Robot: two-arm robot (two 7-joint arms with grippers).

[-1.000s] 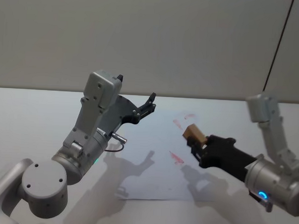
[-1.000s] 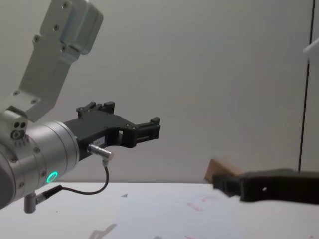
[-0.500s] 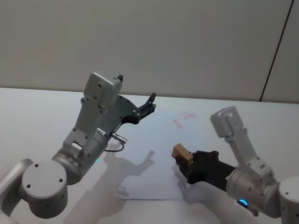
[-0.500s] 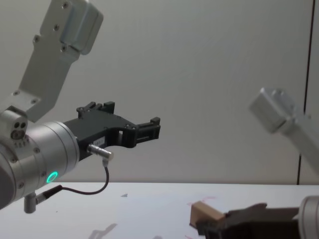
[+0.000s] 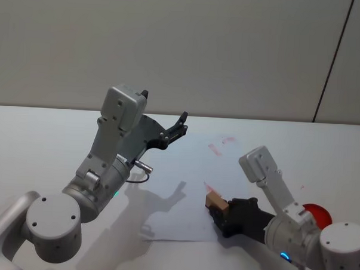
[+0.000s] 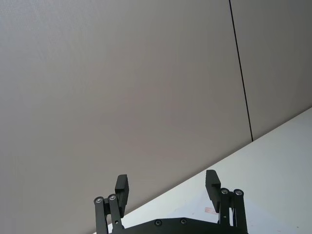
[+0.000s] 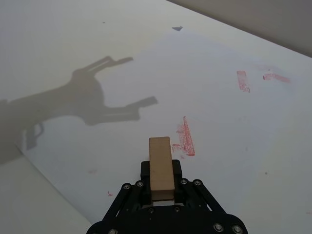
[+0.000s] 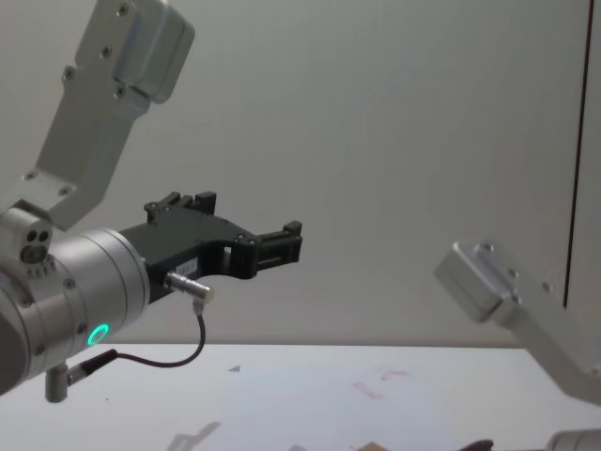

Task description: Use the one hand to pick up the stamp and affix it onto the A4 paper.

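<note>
Nearest the robot, the right end effector (image 7: 161, 191) is clenched on the stamp (image 7: 161, 165), whose long axis runs straight out from the jaws, pointing forward and toward the robot's left. The A4 paper (image 7: 219, 97) lies directly beneath it on the bench (image 5: 42, 141), by the sheet's near right edge, and the stamp is angled forward and down; contact cannot be told. A red print (image 7: 185, 139) sits just beyond the stamp's tip. Farther off, the left end effector (image 5: 181, 124) hangs raised, fingers spread.
</note>
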